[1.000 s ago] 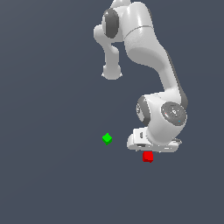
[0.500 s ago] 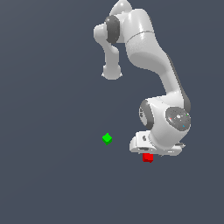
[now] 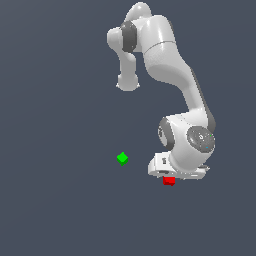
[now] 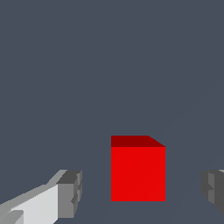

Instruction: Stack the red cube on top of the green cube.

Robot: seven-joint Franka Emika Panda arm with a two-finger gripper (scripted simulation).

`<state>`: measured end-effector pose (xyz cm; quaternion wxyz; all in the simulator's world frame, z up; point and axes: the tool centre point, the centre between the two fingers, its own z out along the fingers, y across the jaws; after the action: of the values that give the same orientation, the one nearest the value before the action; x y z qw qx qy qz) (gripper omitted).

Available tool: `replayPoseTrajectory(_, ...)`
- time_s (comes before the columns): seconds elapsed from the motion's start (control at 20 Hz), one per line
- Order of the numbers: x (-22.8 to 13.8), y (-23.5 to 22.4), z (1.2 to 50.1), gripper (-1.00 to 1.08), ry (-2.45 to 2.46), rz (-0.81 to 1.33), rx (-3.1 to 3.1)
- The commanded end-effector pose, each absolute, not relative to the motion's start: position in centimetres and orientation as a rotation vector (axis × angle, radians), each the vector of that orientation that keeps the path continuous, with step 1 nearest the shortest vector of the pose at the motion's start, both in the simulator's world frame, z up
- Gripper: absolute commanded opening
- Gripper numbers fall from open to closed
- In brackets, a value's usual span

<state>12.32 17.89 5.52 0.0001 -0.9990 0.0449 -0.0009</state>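
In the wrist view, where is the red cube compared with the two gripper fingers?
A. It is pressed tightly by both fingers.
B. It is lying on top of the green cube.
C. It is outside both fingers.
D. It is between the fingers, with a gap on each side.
D: the red cube sits between the open gripper's fingers, with bare floor visible on both sides.

Over the last second my arm [image 3: 172,70] sinks lower in the exterior view, and my wrist housing [image 3: 192,145] drops toward the lower right of the frame. My gripper [image 3: 170,175] now sits closer over the red cube [image 3: 169,180], hiding more of it, so only part of it shows under the hand. In the wrist view the cube [image 4: 138,173] stands between my parted fingers [image 4: 70,192], with a gap on each side.
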Motion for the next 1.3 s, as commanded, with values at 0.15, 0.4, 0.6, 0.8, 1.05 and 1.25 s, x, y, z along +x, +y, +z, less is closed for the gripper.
replayPoseTrajectory(0.15, 12.3, 17.9, 2.7, 1.00, 0.142, 0.000, -3.138)
replayPoseTrajectory(0.4, 12.4, 17.9, 1.9, 1.00, 0.142, 0.000, -3.138)
replayPoseTrajectory(0.6, 12.4, 18.0, 2.0, -1.00, 0.142, 0.000, -3.138)
replayPoseTrajectory(0.8, 12.4, 18.0, 2.0, -1.00, 0.142, 0.000, -3.138)
replayPoseTrajectory(1.05, 12.4, 17.9, 2.0, -1.00, 0.142, 0.001, -3.139)
replayPoseTrajectory(1.25, 12.4, 17.9, 2.4, -1.00, 0.142, 0.001, -3.139)
